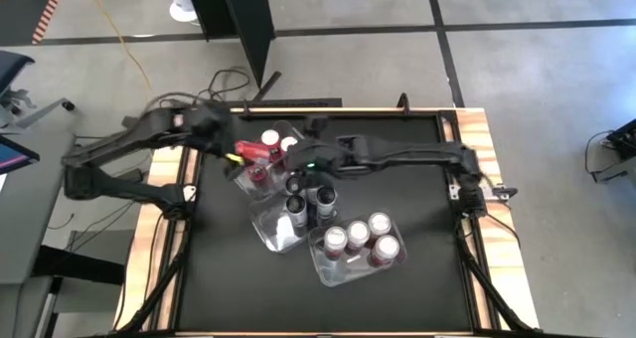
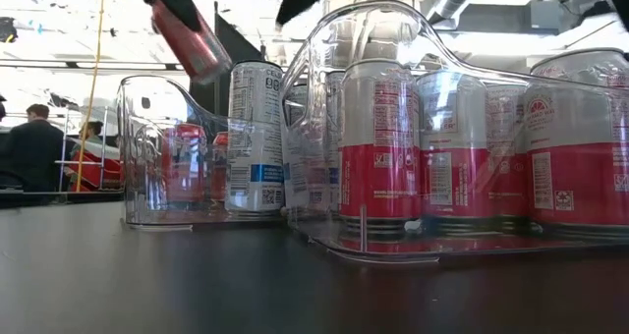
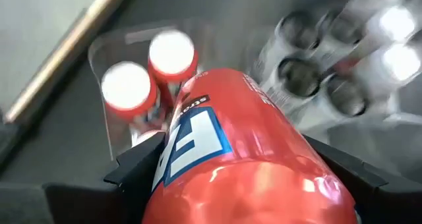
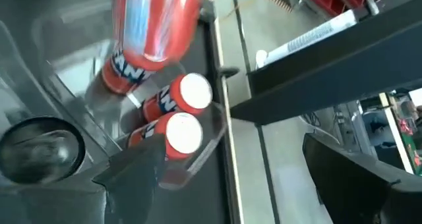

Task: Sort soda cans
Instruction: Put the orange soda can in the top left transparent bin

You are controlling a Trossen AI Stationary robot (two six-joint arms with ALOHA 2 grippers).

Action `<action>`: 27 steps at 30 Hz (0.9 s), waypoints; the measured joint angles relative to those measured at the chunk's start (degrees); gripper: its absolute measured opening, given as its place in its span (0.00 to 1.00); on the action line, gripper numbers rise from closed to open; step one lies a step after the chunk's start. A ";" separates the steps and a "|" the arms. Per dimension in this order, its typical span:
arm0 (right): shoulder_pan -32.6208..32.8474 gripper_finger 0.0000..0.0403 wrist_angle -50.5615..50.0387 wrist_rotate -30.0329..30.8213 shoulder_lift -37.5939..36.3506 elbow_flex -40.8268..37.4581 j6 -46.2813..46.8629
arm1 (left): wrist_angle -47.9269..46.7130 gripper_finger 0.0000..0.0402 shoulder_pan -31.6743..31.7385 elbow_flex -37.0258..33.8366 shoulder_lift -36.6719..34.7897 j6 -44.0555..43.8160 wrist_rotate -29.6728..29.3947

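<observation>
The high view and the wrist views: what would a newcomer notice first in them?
First, the red can held by the left gripper, tilted in the air above the far-left clear tub, where three red cans already stand. Next, the near tub with four white-and-red cans packed close together. The right gripper is beside the left one, open and empty.

Bright, even light, with motion blur in my wrist feeds.
I'm seeing glare washing out the silver tops beside the red can [image 3: 237, 158], grey cans [image 3: 316, 72] behind it smearing, and ceiling lights shining through the clear tub [image 2: 162, 147] at table height.
</observation>
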 joint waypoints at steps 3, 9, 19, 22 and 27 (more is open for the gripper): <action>0.38 0.92 -2.44 -0.12 -4.53 0.20 0.96 | 0.00 0.74 0.02 1.12 5.08 1.91 -0.31; 1.18 0.92 -8.28 -0.18 -12.64 0.09 2.60 | -1.40 0.74 0.11 4.14 15.31 7.81 -0.45; 3.94 0.92 -16.25 1.40 -24.52 0.17 9.56 | -4.41 0.74 0.36 9.26 28.63 12.28 -5.19; 5.75 0.92 -17.46 3.74 -26.72 0.17 9.63 | -4.51 0.74 0.88 9.55 30.72 12.57 -5.97; 9.15 0.92 -20.06 6.49 -28.83 0.20 10.84 | -4.51 0.74 1.68 9.51 33.32 12.79 -7.20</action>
